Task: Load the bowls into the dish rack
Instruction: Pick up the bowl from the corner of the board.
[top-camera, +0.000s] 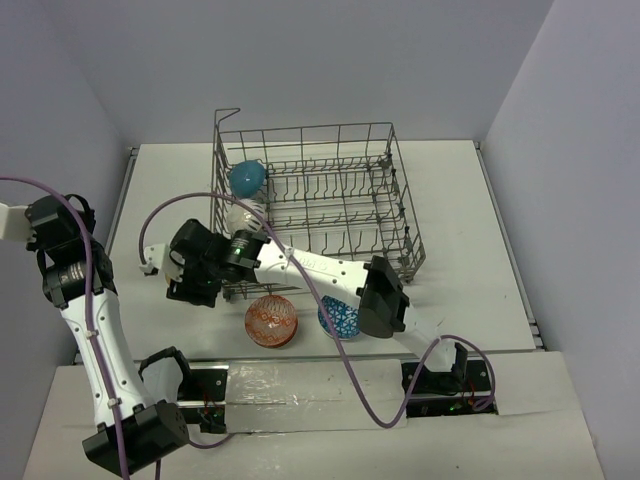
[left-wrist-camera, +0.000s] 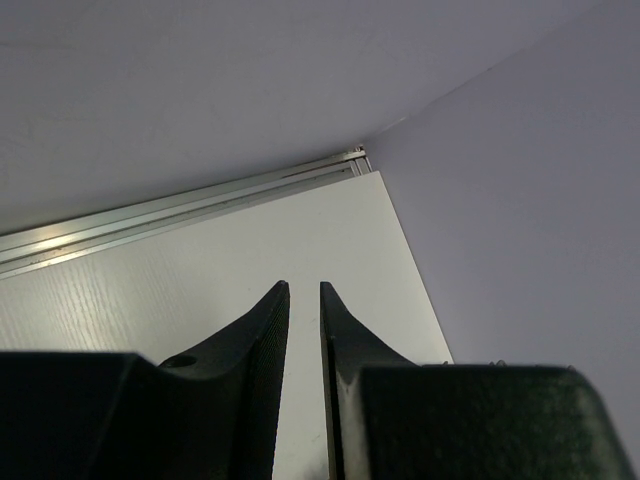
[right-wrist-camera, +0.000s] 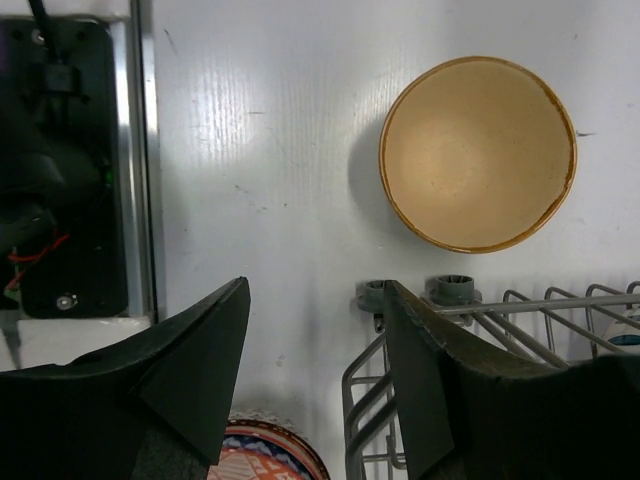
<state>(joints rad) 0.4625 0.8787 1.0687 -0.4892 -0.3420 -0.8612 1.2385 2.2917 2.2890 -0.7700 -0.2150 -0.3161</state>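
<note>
— Which bowl am I going for, and where is it?

— The tan bowl (right-wrist-camera: 478, 152). In my right wrist view it sits upright on the table (right-wrist-camera: 280, 150), near the corner of the dish rack (top-camera: 404, 200) but outside it. From above I can't find it; I think my own arm covers that spot. A teal bowl (top-camera: 245, 178) is already in the rack's far left corner. An orange bowl (top-camera: 271, 320) and a blue bowl (top-camera: 336, 322) sit on the table by the rack's near side.

— And the hands?

— My right gripper (right-wrist-camera: 315, 290) is spread wide, with nothing held between its fingers. My left gripper (left-wrist-camera: 304, 290) is pinched almost together on nothing, off by the wall.

— How will the bowl handle?

— I judge it light, stiff and thin-walled, with a smooth and probably slick surface. It looks too wide to span, so I'd pinch the rim on the side nearest me, one finger inside and one outside. I'd squeeze gently, since it may tilt or slip once it's lifted.
</note>
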